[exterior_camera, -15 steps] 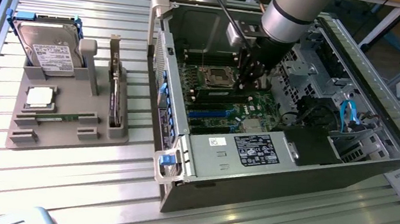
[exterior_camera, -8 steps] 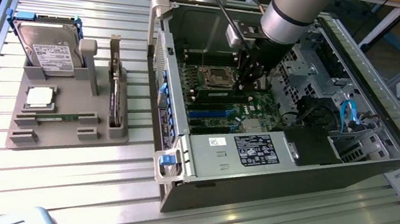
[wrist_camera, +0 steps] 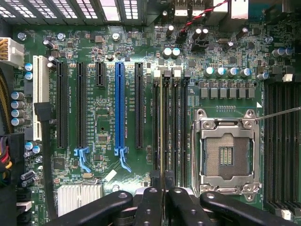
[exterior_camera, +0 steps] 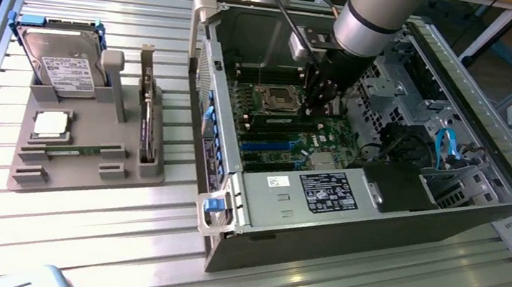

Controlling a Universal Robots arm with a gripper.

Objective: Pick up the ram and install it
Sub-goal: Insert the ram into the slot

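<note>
In the wrist view the ram (wrist_camera: 163, 122) appears edge-on as a thin yellowish-green line. It runs along the second of the dark memory slots (wrist_camera: 174, 127) beside the open CPU socket (wrist_camera: 225, 155). My gripper (wrist_camera: 163, 190) is shut on its near end, black fingers (wrist_camera: 149, 202) pressed to both sides. Whether the stick is seated in the slot or just above it cannot be told. In the exterior view the gripper (exterior_camera: 316, 110) reaches down inside the open computer case (exterior_camera: 347, 190), over the motherboard beside the socket.
On the exterior view's left, a grey fixture tray (exterior_camera: 89, 168) holds a hard drive (exterior_camera: 62, 63), a square silver processor (exterior_camera: 50, 124), an upright dark card (exterior_camera: 147, 127) and a thin green strip (exterior_camera: 76, 150). The case walls and drive cage (exterior_camera: 454, 180) hem in the arm. A blue slot (wrist_camera: 120, 103) lies nearby.
</note>
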